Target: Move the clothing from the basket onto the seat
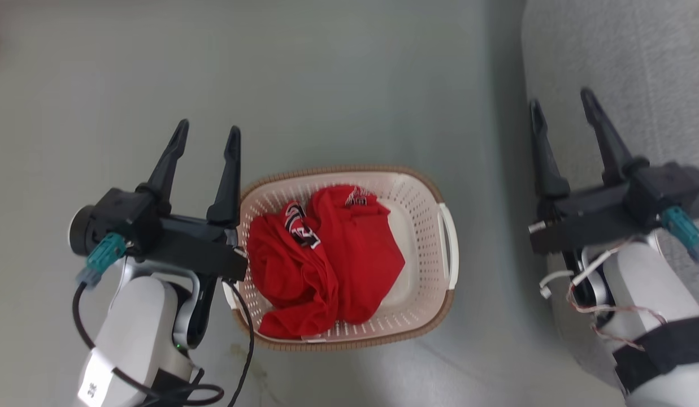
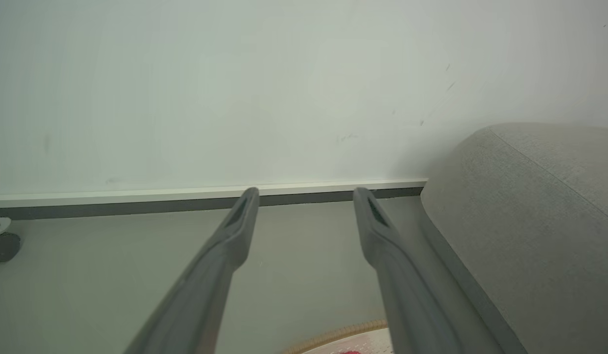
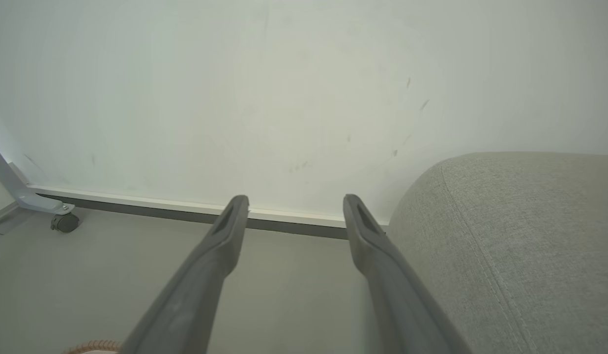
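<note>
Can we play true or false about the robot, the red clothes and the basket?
1. The red clothing lies in the basket. True.
2. The left hand is holding the clothing. False: it is open and empty, at the basket's left side.
3. The right hand is shut. False: it is open too, over the edge of the seat.
4. The basket stands on the floor, to the left of the seat. True.
</note>
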### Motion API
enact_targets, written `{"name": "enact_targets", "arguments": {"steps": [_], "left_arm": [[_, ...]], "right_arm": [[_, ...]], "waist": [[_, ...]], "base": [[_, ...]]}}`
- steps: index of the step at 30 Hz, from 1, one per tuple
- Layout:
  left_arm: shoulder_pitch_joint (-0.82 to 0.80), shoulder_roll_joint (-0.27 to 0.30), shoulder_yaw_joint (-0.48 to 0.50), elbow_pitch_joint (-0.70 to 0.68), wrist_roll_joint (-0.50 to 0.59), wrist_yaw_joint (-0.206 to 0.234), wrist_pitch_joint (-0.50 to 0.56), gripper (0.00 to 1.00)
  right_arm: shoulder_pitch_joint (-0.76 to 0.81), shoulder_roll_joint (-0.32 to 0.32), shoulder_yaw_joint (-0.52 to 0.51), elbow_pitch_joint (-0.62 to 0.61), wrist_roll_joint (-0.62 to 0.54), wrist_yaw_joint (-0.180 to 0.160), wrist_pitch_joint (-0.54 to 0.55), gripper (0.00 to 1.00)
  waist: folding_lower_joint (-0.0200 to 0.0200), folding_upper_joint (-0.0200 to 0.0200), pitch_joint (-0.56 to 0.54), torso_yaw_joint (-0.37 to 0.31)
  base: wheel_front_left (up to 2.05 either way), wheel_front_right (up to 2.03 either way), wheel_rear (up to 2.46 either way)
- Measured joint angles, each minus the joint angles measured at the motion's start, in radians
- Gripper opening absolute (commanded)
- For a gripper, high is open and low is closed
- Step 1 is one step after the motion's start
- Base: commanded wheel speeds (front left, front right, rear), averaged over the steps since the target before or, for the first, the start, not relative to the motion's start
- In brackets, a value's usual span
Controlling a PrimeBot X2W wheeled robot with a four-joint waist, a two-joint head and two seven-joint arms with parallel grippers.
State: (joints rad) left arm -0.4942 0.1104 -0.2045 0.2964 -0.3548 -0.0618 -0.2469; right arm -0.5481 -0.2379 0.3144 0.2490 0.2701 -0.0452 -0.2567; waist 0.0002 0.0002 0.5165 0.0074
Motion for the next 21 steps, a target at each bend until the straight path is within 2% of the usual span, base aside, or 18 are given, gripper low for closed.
{"name": "enact_targets", "arguments": {"steps": [10, 21], "left_arm": [[-0.075, -0.005, -0.058, 0.091, 0.004, -0.019, 0.117, 1.00], [-0.102, -0.008, -0.105, 0.185, 0.015, -0.026, 0.251, 1.00]], "right_arm": [[-0.112, 0.055, 0.016, -0.001, -0.009, 0.003, 0.000, 1.00], [-0.124, 0.104, 0.022, 0.029, -0.008, 0.019, 0.000, 1.00]], "waist": [[0.0000, 0.0001, 0.118, -0.021], [-0.0002, -0.0001, 0.142, -0.092]], "base": [[0.00, 0.00, 0.00], [0.00, 0.00, 0.00]]}}
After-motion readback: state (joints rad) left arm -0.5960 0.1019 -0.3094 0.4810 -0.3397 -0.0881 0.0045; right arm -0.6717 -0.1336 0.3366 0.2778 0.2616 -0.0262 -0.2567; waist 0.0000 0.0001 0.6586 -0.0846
